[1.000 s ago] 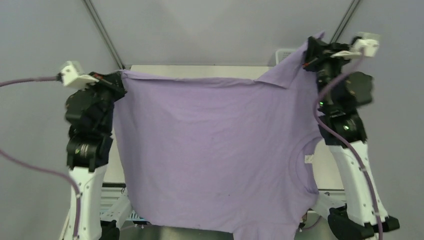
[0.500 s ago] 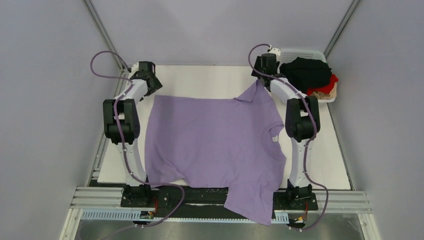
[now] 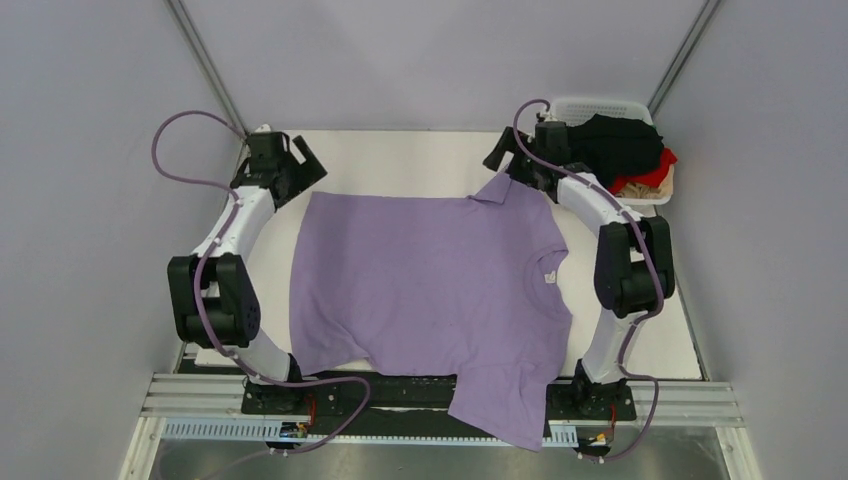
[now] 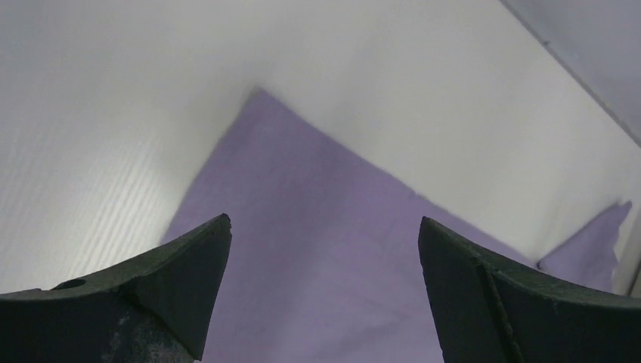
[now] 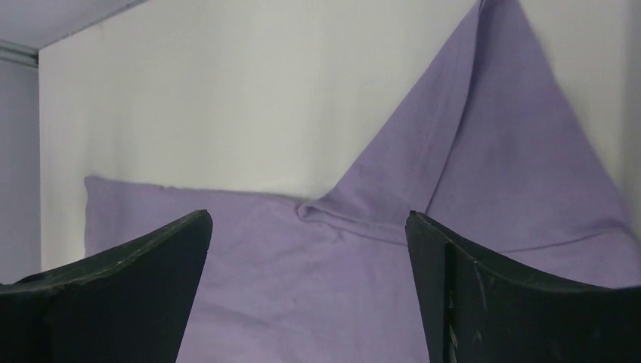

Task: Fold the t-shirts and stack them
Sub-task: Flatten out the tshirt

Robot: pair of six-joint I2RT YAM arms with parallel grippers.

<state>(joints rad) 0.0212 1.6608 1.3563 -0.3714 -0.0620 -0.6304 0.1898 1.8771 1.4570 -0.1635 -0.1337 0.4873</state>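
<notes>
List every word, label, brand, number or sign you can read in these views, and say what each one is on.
No text is readable in any view.
The small white tag at the neck of the light purple t-shirt: too small to read.
The white basket: no lettering shows.
Both wrist views: no print at all.
</notes>
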